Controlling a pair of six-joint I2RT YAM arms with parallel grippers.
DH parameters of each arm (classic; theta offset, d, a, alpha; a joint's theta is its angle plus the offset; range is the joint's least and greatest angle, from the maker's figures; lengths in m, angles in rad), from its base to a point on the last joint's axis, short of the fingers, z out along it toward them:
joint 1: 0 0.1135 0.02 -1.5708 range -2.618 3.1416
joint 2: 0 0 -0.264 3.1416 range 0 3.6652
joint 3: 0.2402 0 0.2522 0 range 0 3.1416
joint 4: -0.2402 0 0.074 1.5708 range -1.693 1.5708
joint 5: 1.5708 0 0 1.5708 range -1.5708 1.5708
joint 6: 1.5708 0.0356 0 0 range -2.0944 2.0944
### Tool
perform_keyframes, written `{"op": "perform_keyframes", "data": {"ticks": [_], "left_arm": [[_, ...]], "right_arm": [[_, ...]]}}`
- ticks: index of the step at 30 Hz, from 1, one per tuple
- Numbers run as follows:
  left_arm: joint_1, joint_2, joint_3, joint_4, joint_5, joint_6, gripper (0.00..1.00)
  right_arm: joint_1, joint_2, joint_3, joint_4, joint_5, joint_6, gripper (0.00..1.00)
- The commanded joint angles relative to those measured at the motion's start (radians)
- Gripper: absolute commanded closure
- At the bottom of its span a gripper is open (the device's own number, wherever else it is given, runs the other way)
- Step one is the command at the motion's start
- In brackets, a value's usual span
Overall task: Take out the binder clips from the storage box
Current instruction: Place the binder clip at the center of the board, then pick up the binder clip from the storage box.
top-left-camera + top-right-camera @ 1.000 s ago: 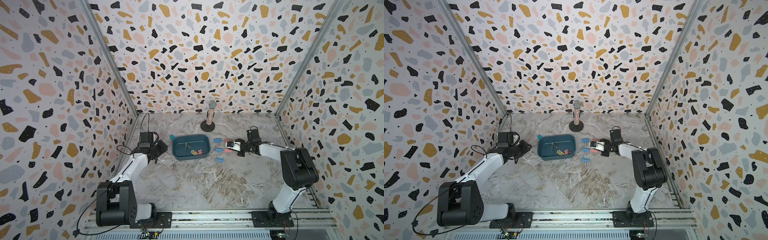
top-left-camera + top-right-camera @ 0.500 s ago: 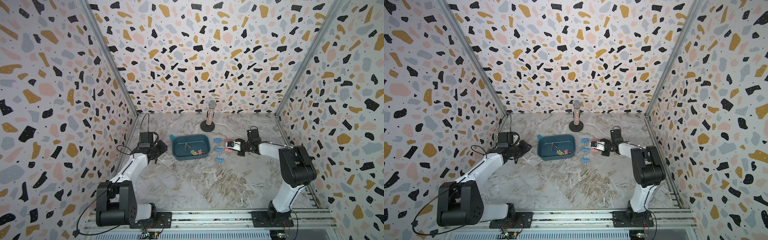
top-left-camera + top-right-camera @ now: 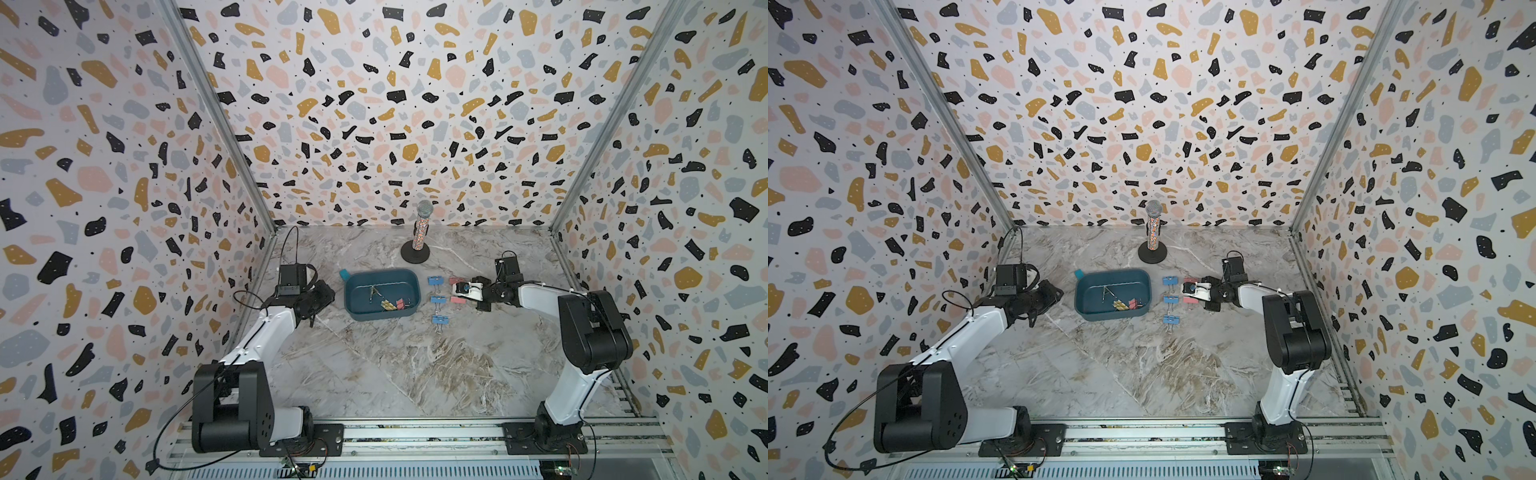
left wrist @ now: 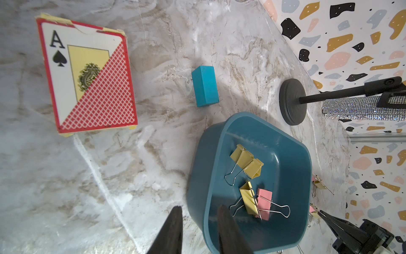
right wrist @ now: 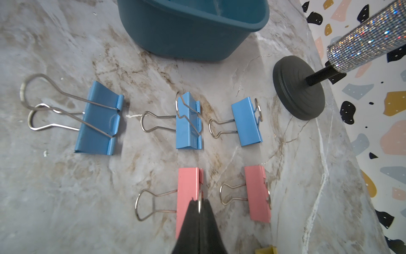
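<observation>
My right gripper (image 5: 199, 205) pinches a pink binder clip's (image 5: 189, 187) wire handle beside the storage box (image 5: 193, 33); my left gripper (image 4: 198, 216) holds nothing.

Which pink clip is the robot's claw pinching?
The right gripper is shut on the wire handle of the pink clip farther from the microphone stand; the other pink clip lies free.

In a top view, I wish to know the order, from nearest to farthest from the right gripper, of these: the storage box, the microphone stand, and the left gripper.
1. The storage box, beside the right gripper, across the row of blue clips.
2. The microphone stand, toward the back wall; close to the box's distance, so this ranking is loose.
3. The left gripper, beyond the box, clearly farthest.
</observation>
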Motion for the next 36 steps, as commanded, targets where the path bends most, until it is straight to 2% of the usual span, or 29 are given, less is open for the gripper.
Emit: {"op": "perform_keyframes", "data": {"ticks": [1, 18, 36], "left_arm": [[-0.003, -0.01, -0.005, 0.03, -0.003, 0.003, 0.69], [-0.003, -0.014, -0.005, 0.029, -0.002, 0.003, 0.69], [-0.003, -0.016, -0.005, 0.027, -0.006, 0.006, 0.69]], "right_arm": [[-0.004, 0.0, 0.024, -0.066, -0.016, -0.012, 1.0], [-0.003, 0.011, 0.029, -0.077, -0.015, -0.005, 0.78], [-0.002, -0.046, 0.033, -0.078, -0.02, 0.025, 0.66]]}}
